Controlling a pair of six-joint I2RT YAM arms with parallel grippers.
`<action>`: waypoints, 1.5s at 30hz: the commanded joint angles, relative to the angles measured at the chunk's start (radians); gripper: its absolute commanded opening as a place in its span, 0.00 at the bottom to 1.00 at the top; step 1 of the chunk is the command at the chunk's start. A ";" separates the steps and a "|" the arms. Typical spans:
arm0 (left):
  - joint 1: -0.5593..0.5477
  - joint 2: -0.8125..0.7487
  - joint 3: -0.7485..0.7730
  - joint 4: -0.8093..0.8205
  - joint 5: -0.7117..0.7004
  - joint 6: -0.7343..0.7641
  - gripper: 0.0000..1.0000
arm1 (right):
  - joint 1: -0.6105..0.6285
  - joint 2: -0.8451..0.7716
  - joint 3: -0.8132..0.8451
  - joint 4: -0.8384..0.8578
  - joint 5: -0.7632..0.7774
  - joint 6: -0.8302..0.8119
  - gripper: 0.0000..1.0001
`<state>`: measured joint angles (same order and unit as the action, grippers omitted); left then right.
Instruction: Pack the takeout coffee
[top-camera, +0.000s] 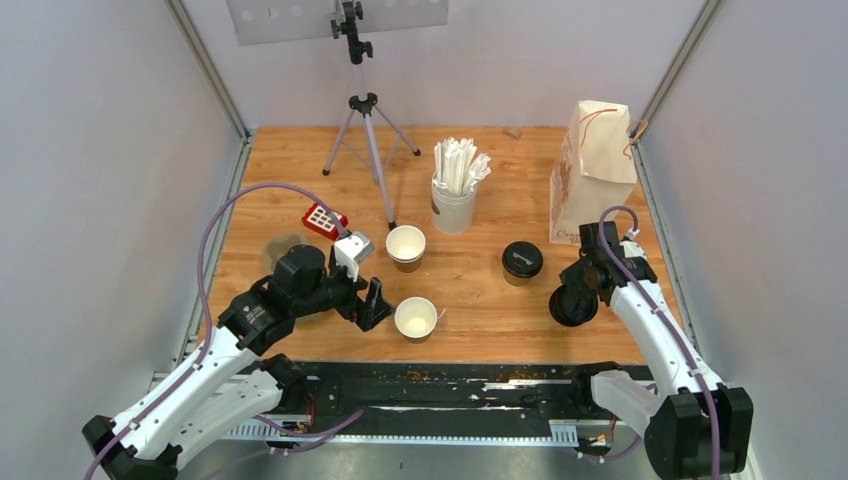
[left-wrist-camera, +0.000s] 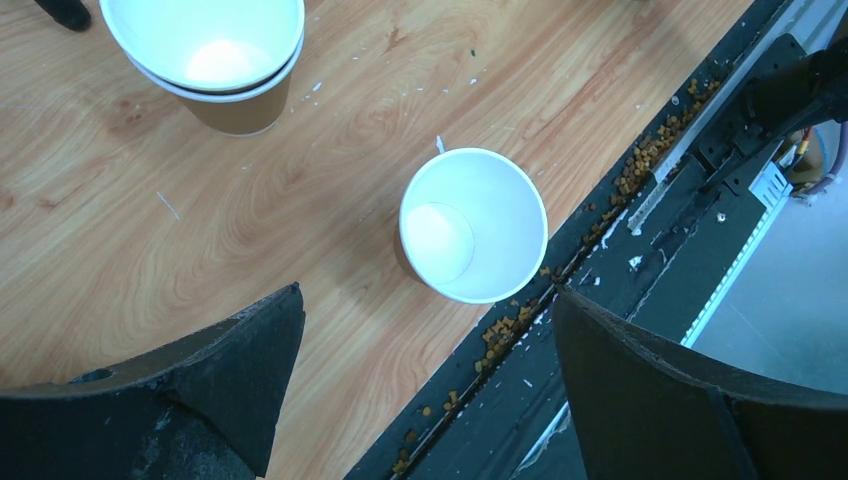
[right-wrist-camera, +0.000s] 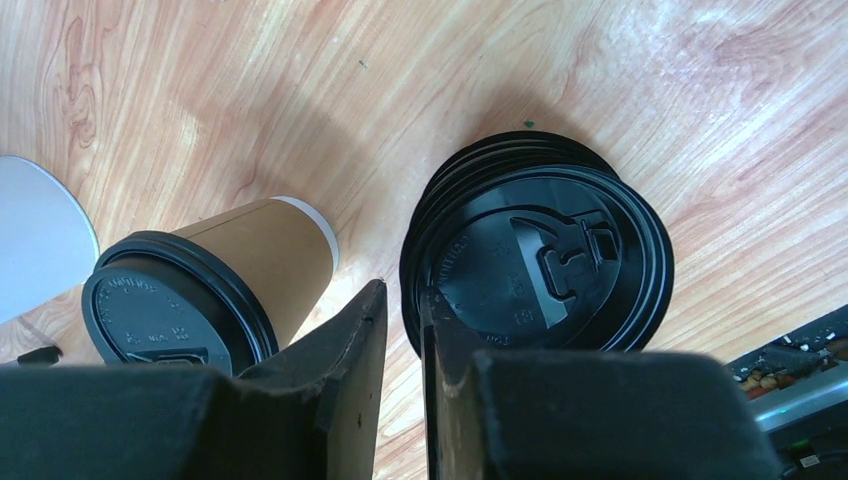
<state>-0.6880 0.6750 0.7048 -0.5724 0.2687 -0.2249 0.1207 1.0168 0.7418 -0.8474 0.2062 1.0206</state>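
– Brown paper, black lids: what does the overhead give you?

– From the top view, one finished lidded cup (top-camera: 522, 261) stands mid-table, at 10 o'clock of the lid pile (top-camera: 572, 306). My right gripper (top-camera: 582, 290) is down on that pile, and the paper bag (top-camera: 592, 170) stands at 12 o'clock of it. My left gripper (top-camera: 375, 304) has an open cup (top-camera: 415, 318) just at its 3 o'clock and a nested pair of cups (top-camera: 405, 245) at 1 o'clock.

– Left wrist?

– Jaws at full spread, nothing in them. The open cup (left-wrist-camera: 473, 225) stands upright ahead of the fingers, untouched. The nested pair of cups (left-wrist-camera: 205, 60) is at 11 o'clock.

– And the right wrist?

– Jaws narrow, and they are still closing on the rim of the top lid (right-wrist-camera: 545, 255) at its 9 o'clock edge. The lidded cup (right-wrist-camera: 250, 260) stands just beside the pile, at 9 o'clock, apart from the fingers.

– How would you handle it?

– I judge the step is fetching a lid for the open cup. I'd lift straight up and slowly, watching that one lid comes away alone, since they nest tightly. I'd keep it level and clear of the lidded cup. Then I'd have the left jaws steady the open cup by its wall before I press the lid on.
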 joint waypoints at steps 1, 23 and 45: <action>-0.004 -0.008 0.001 0.034 0.011 0.016 1.00 | -0.013 -0.024 -0.011 0.020 -0.005 0.024 0.19; -0.004 -0.031 0.000 0.031 -0.010 0.011 1.00 | -0.015 -0.071 0.094 -0.084 0.055 -0.015 0.00; -0.004 -0.111 -0.005 0.019 -0.148 0.011 1.00 | -0.013 -0.097 0.271 -0.198 -0.069 -0.294 0.00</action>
<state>-0.6880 0.5724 0.7048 -0.5800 0.1345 -0.2283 0.1097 0.9474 0.9539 -1.0409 0.2062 0.8368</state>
